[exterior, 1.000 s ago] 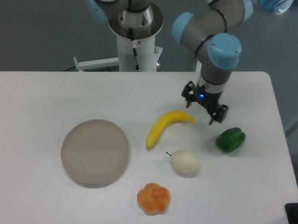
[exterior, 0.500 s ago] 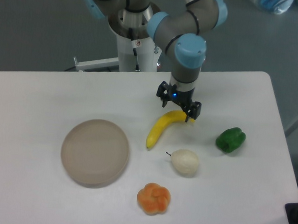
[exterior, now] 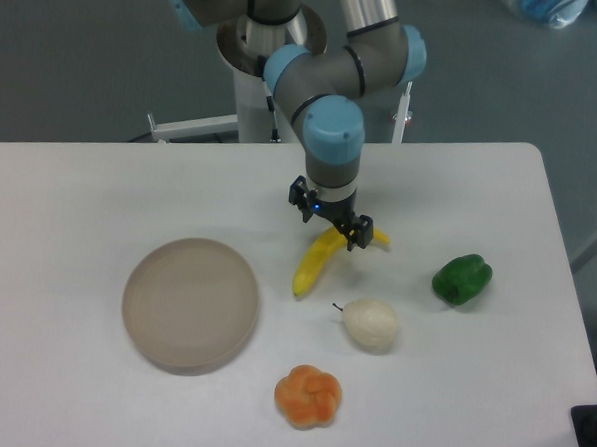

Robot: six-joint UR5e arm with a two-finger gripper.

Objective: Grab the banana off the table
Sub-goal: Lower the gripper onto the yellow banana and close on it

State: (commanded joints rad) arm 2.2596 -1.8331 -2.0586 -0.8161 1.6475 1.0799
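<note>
A curved bright yellow banana lies on the white table, a little right of centre. My gripper hangs directly over the banana's upper bend and hides part of it. Its two dark fingers are spread apart, one on the upper left and one on the lower right, so it is open. I cannot tell whether the fingertips touch the banana.
A round tan plate sits at the left. A pale cream pear-like fruit lies just below the banana, an orange lobed fruit near the front edge, and a green pepper at the right.
The arm has swung leftward across the table, from right of the banana's tip to above its upper bend. The fruits and plate have stayed put.
</note>
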